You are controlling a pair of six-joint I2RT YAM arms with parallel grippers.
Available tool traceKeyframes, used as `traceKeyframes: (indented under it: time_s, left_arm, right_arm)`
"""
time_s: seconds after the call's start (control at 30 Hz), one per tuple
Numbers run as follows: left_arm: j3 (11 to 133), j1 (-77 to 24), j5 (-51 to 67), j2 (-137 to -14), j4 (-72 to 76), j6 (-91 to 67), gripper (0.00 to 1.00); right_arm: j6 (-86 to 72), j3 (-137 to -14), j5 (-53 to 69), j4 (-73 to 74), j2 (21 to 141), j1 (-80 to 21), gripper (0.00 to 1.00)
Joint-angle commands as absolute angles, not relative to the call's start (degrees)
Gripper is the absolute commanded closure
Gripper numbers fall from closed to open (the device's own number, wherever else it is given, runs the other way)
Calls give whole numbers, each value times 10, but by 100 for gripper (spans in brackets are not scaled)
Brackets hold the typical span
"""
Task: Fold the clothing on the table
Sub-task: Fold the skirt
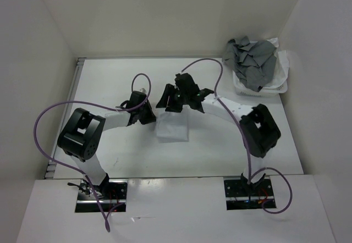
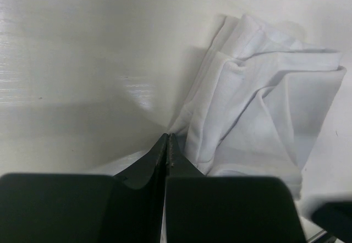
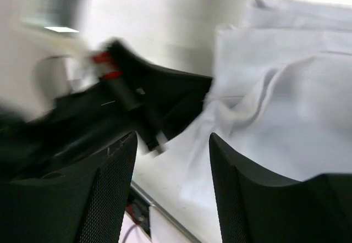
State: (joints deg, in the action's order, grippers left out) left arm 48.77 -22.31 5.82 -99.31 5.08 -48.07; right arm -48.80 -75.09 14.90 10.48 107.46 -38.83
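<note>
White table (image 1: 110, 155), walled in white on three sides, takes up most of the overhead view, with a metal rail along its left edge. Two black-and-white arms reach in from the near edge and meet near the middle. At the far right corner sits a white basket (image 1: 278, 84) with a crumpled grey garment (image 1: 250, 61) heaped on top of it.

Near the centre of the table lies the clothing (image 1: 172, 130), a thin white garment folded down to a small, roughly square bundle with loose creases and layered edges (image 2: 264, 105). The left gripper (image 1: 147, 114) is just beside its left edge, fingers pressed flat together with nothing seen between them, tips low by the tabletop (image 2: 168, 139). The right gripper (image 1: 171, 101) hovers over the bundle's far edge with its fingers standing well apart and nothing between them (image 3: 171, 138); the cloth (image 3: 286, 105) lies beyond them. That wrist view is blurred.
</note>
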Motion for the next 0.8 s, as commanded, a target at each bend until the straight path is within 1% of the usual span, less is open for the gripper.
traceKeyframes:
  time_s: [0.0, 0.1, 0.2, 0.23, 0.3, 0.33, 0.37, 0.43, 0.53, 0.63, 0.77]
  left_arm:
    - [477, -228, 59, -998, 27, -469, 100]
    - [490, -228, 53, -991, 11, -459, 100]
    - [504, -228, 26, -951, -20, -444, 100]
    - [513, -228, 14, -937, -45, -444, 100]
    - [532, -228, -16, -888, -68, -429, 100]
    - [537, -228, -24, -871, -87, -429, 100]
    - [537, -228, -24, -838, -94, -429, 100]
    - [551, -228, -31, -811, -113, -423, 100]
    - [544, -228, 14, -763, -112, -418, 100]
    - [520, -228, 84, -751, -78, -417, 100]
    - [500, -228, 117, -772, -58, -423, 100]
  right_arm:
    - [-469, -748, 104, 95, 961, -381, 39]
    - [-463, -741, 97, 128, 918, -360, 39]
    - [-463, -717, 97, 159, 899, -342, 48]
    - [-463, -705, 97, 164, 889, -342, 64]
    - [-469, -661, 97, 164, 882, -337, 85]
    - [-475, -647, 102, 158, 882, -337, 100]
    - [-481, -622, 102, 158, 882, -331, 100]
    - [-489, -604, 111, 139, 882, -330, 100]
    - [-494, -592, 130, 126, 908, -330, 100]
    - [-494, -592, 130, 120, 944, -330, 100]
    - [-494, -614, 142, 127, 1016, -330, 100]
